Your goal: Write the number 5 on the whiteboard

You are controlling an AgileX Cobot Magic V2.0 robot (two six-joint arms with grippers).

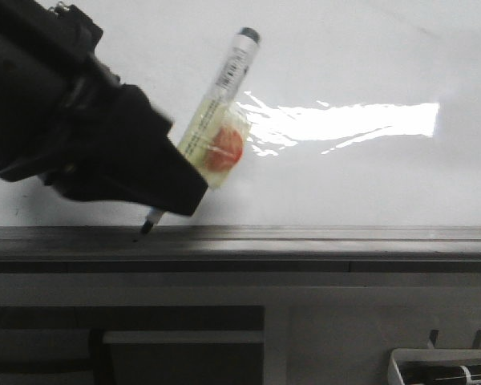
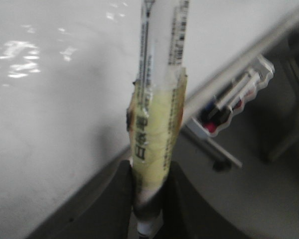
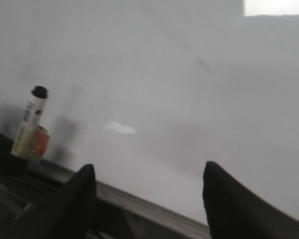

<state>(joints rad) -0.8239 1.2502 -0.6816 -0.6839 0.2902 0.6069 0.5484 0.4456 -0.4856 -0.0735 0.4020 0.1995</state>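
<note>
The whiteboard (image 1: pixel 345 64) is glossy white, with a bright glare band at the right of the front view. My left gripper (image 1: pixel 176 196) is shut on a white marker pen (image 1: pixel 224 88) wrapped in yellowish tape with a red patch. The pen leans up to the right, and its black tip (image 1: pixel 147 228) is down at the board's grey edge strip (image 1: pixel 321 237). In the left wrist view the pen (image 2: pixel 157 124) stands between the dark fingers (image 2: pixel 120 199). My right gripper (image 3: pixel 149 172) is open and empty before the board (image 3: pixel 164 89). The number 5 is out of view.
A white tray (image 1: pixel 445 369) holding other markers sits below the board at the lower right, and appears in the left wrist view as a tray (image 2: pixel 234 99) beside the edge strip. A grey ledge and dark panels run under the board.
</note>
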